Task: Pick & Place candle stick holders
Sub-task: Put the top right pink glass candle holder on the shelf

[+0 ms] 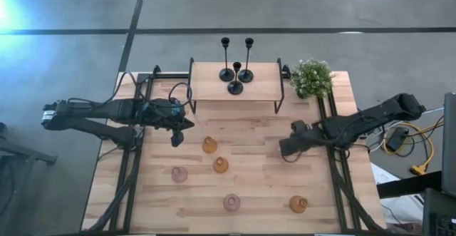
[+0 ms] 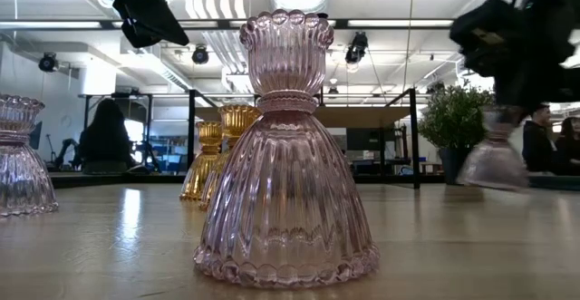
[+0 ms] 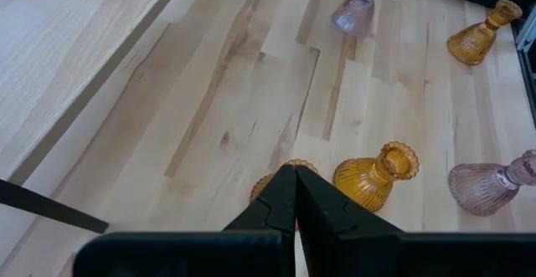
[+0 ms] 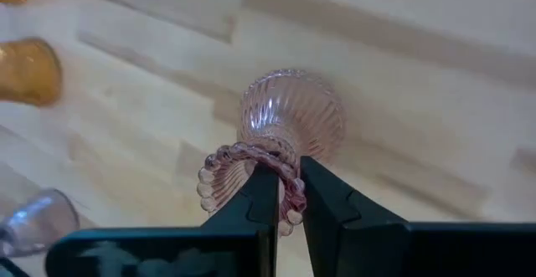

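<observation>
Nearest the low camera, a pink glass holder (image 2: 286, 155) stands upright on the tabletop (image 1: 249, 140). Beyond it, two amber holders (image 1: 209, 145) sit nearer the raised shelf (image 1: 235, 92). The left gripper (image 1: 176, 137) hovers just beside them, closed on nothing. On the far side from it, the right gripper (image 4: 280, 195) pinches the scalloped rim of another pink holder (image 4: 285, 130). Three black holders (image 1: 236, 70) stand on the shelf, a green plant (image 1: 311, 78) beside it.

The light wooden tabletop (image 1: 249, 132) carries a low wooden shelf (image 1: 214, 86) at its back, a green plant (image 1: 311, 77) beside it, and amber and pink glass holders (image 1: 221, 165) scattered in front.
</observation>
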Motion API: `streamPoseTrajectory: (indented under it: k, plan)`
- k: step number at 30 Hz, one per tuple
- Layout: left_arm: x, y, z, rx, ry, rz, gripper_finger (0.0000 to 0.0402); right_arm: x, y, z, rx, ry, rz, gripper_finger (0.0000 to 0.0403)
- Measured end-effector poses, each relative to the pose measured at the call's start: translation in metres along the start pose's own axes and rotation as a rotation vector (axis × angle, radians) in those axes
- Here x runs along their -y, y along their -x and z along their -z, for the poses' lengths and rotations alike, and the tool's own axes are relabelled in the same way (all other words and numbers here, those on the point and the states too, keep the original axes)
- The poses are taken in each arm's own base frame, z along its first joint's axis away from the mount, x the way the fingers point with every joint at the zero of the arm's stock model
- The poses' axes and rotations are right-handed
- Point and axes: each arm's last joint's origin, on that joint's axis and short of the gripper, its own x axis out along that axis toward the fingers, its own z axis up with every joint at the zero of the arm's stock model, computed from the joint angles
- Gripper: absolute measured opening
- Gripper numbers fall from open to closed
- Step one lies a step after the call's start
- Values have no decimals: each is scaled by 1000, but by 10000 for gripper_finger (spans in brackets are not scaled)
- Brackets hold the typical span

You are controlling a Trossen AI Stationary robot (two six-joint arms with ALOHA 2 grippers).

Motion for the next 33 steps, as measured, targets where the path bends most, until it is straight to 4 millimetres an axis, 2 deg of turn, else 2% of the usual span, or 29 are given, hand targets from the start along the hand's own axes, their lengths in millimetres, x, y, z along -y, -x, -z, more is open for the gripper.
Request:
streamPoseTrajectory:
  k: [8, 17, 22, 28, 33]
  plan:
    - [0, 0, 0, 1, 20, 0, 10, 2, -11, -40, -8, 52, 16, 23]
    - [0, 0, -1, 7, 9, 2, 10, -26, -30, -73, -38, 221, -30, 23]
    - [0, 0, -1, 9, -10, 3, 10, -55, -37, -85, -63, 384, -59, 23]
    - [3, -7, -8, 59, -58, 16, 10, -105, -13, -104, -9, 531, -205, 23]
    - [9, -20, -17, 123, -172, 63, 36, -138, 25, -117, 53, 610, -274, 23]
